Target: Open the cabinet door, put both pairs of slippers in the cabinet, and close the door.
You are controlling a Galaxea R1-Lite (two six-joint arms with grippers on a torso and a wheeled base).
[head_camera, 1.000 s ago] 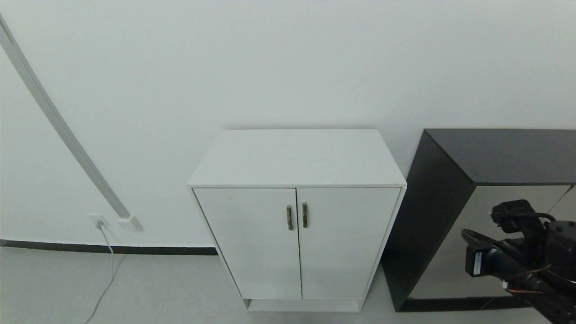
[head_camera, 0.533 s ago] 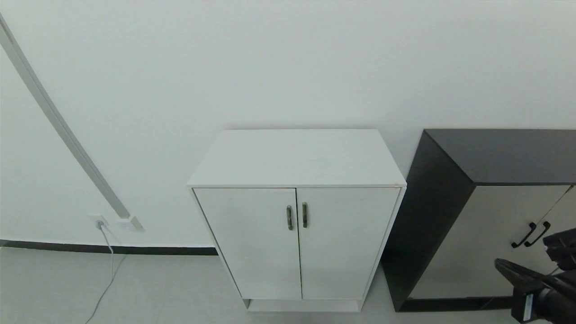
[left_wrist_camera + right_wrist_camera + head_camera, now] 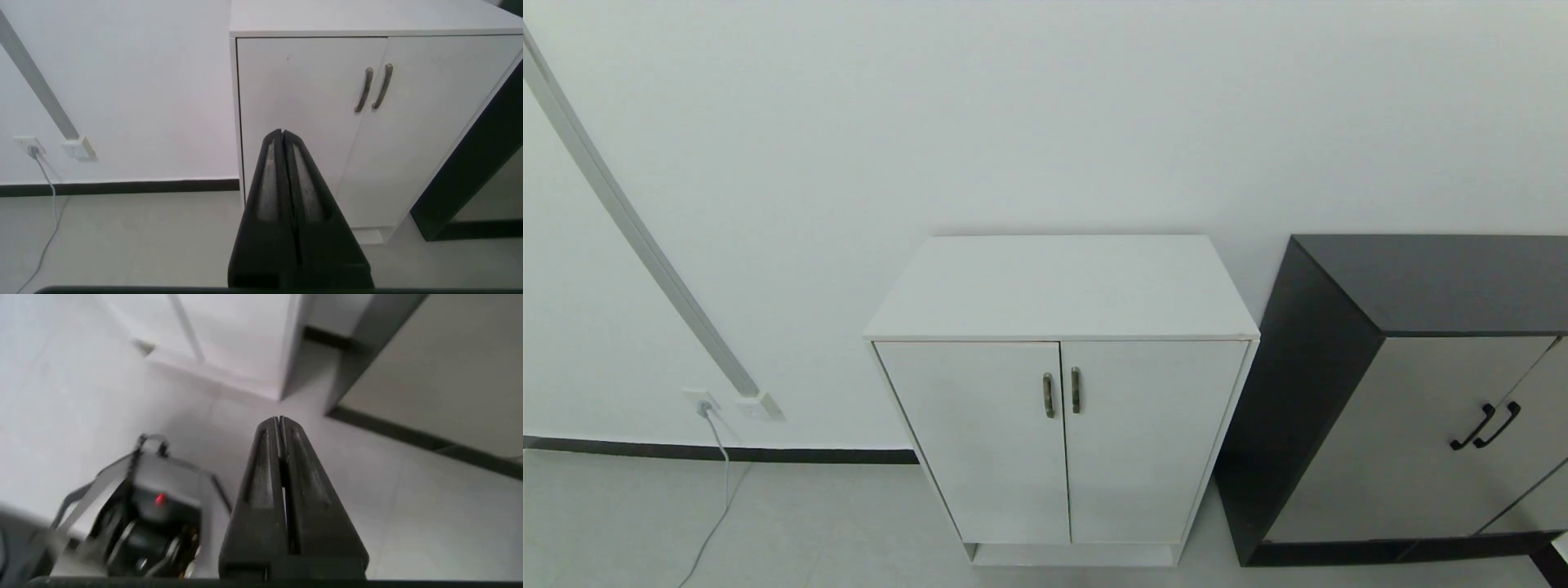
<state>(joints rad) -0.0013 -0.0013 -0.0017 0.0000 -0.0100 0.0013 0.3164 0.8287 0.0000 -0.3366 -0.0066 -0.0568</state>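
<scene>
A white cabinet (image 3: 1062,392) stands against the wall with both doors closed and two dark vertical handles (image 3: 1062,393) at the centre seam. It shows in the left wrist view as the cabinet (image 3: 343,122), its handles (image 3: 373,88) beyond my left gripper (image 3: 283,135), which is shut with nothing in it and hangs well short of the doors. My right gripper (image 3: 280,423) is shut and empty, pointing down at the floor near the cabinet's lower corner (image 3: 237,335). No slippers show.
A black cabinet (image 3: 1413,392) with grey doors and black handles (image 3: 1485,425) stands right of the white one. A wall socket (image 3: 701,402) with a trailing cable and a slanted conduit (image 3: 629,220) are on the left wall. Grey tiled floor (image 3: 768,523) lies in front.
My right arm has moved out of the head view at the lower right, uncovering the black cabinet's handles. The cabinet doors have not moved.
</scene>
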